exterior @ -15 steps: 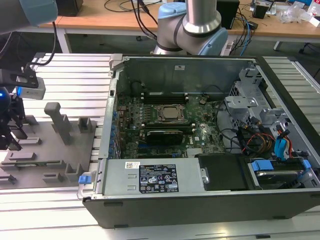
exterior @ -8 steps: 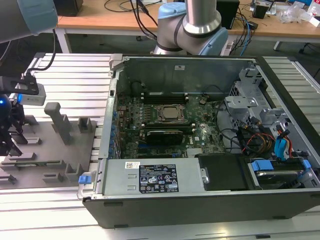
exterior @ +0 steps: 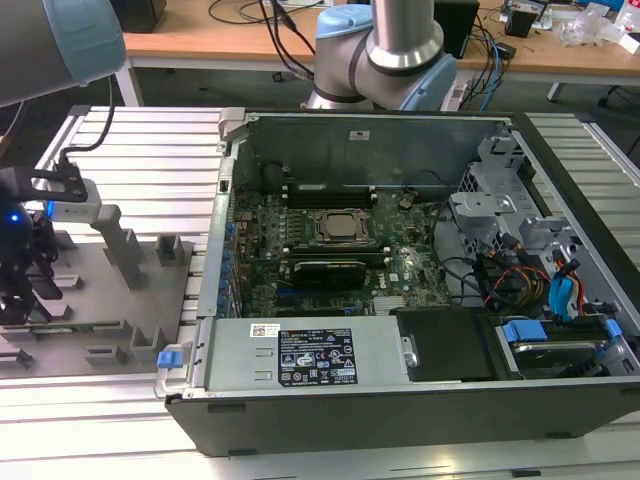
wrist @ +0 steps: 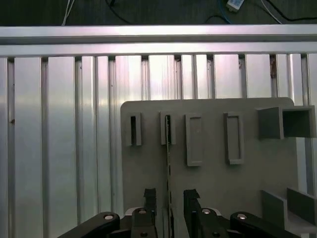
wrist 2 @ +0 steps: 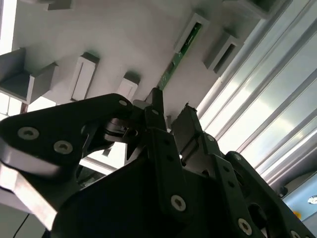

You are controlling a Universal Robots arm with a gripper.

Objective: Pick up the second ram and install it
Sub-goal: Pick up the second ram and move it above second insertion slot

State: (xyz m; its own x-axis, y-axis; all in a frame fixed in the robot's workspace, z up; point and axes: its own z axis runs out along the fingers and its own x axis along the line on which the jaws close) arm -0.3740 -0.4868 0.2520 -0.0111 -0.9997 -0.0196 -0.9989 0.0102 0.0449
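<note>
Now the gripper (wrist: 169, 201) hangs low over a grey fixture plate (wrist: 213, 173). Its two black fingers (wrist: 148, 196) are spread apart and pinch nothing.

Between them, seen edge-on in the first wrist view, runs the second ram (wrist: 168, 144). It is a thin green strip standing on its long edge on the plate. The end farther from the gripper is seated in one of a row of upright grey slot blocks (wrist: 194, 139).

The strip's long axis points straight away from the gripper. One finger sits on each side of its nearer end, with a visible gap on both sides, so the flat faces are turned toward the fingers. How far down those faces the fingers reach cannot be told.

The plate lies on a ribbed aluminium tabletop (wrist: 59, 148). In the exterior view it sits at the exterior view's left, just beside an open computer case (exterior: 330, 410). The motherboard (exterior: 400, 270) lies exposed inside the case, well apart from the strip.

Judging from this, the strip has not yet been lifted from its slot.
</note>
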